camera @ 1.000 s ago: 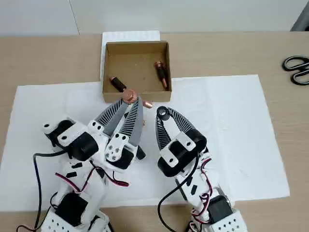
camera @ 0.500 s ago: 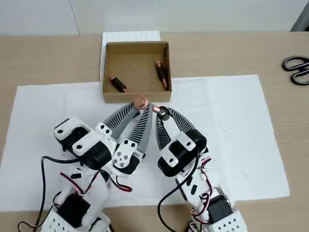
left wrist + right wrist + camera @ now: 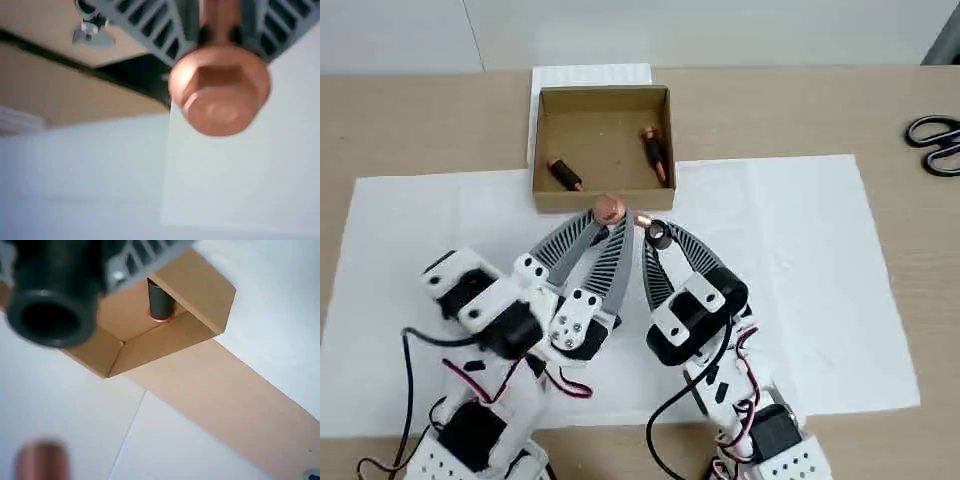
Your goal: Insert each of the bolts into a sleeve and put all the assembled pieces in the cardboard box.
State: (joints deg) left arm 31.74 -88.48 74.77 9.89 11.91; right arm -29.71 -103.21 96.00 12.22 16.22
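My left gripper (image 3: pixel 607 215) is shut on a copper bolt (image 3: pixel 609 208), whose hex head (image 3: pixel 220 92) fills the near part of the left wrist view. Just right of it, my right gripper (image 3: pixel 656 235) is shut on a black sleeve (image 3: pixel 657 235), its open bore (image 3: pixel 47 317) facing the right wrist camera. Both hover above the white paper, just in front of the cardboard box (image 3: pixel 600 198). A copper bolt tip (image 3: pixel 642 221) shows between the two grippers. Two assembled pieces lie in the box, one at the left (image 3: pixel 564 173) and one at the right (image 3: pixel 656 152), the right one also in the right wrist view (image 3: pixel 160 304).
A white paper sheet (image 3: pixel 800 270) covers the table in front of the box. Black scissors (image 3: pixel 938 142) lie at the far right on bare wood. A blurred copper object (image 3: pixel 40 460) shows close to the right wrist camera.
My left arm swung right, carrying the bolt from the box's front wall toward the sleeve, then eased slightly back. The right arm has hardly moved.
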